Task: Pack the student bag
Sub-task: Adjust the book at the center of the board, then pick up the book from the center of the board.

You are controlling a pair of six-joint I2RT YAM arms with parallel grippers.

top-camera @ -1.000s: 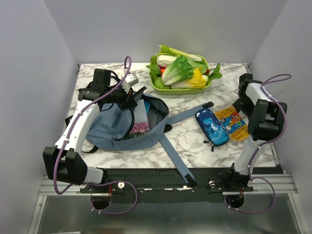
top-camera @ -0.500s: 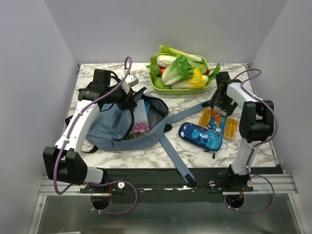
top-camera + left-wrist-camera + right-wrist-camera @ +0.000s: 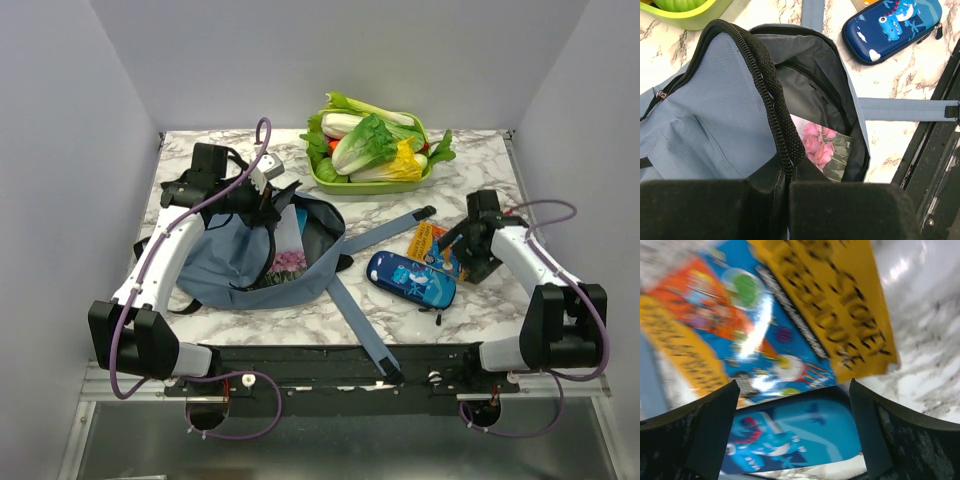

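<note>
One rounded fabric student bag [image 3: 215,265]

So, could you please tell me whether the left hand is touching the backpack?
Touching. The left wrist view shows the left hand shut on the black zippered rim of the backpack, which runs down between its two fingers.

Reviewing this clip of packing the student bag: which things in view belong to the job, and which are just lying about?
Job: soft grey-blue fabric backpack, its zip edge pinched by the left gripper; rose-print book inside it; blue dinosaur-print pencil case and yellow-orange picture book under the open right gripper, likely next.
Lying about: green plastic tray of leafy vegetables.
</note>
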